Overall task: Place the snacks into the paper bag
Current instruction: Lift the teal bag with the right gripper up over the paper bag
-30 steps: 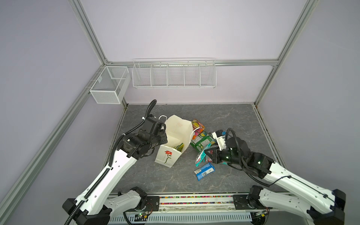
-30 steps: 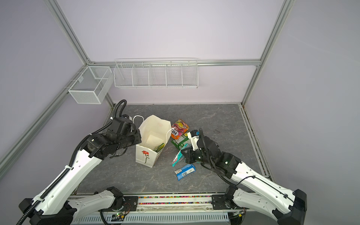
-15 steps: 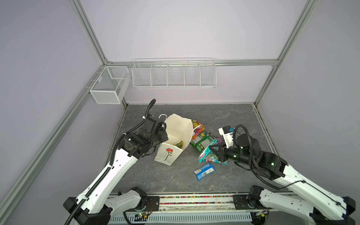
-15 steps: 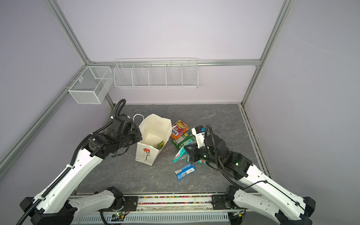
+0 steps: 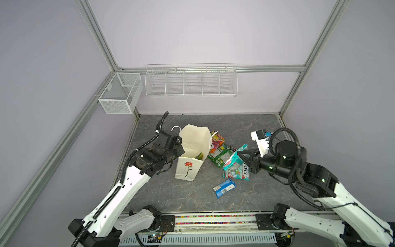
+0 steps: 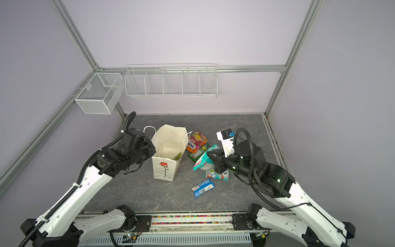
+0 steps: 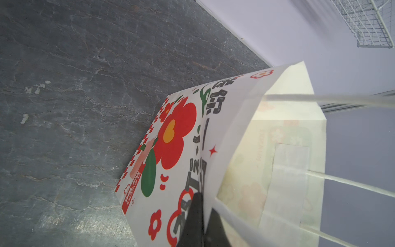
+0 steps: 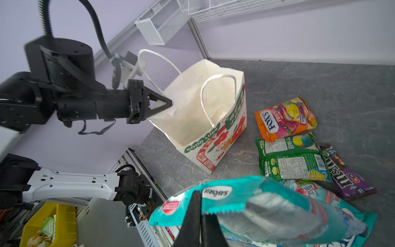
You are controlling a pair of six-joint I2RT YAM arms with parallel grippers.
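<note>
Clamping a teal packet [image 8: 235,192] aloft: right fingers [image 8: 192,218].

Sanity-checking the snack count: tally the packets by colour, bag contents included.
Teal packets: 2
Green packets: 2 (one inside the paper bag)
Orange packet: 1
Purple packet: 1
Blue bar wrapper: 1
Total: 7

both top views: high at front, looking down over whole table [image 5: 162,192] | left wrist: tight on paper bag [image 7: 224,119] | right wrist: low, facing same bag across table
</note>
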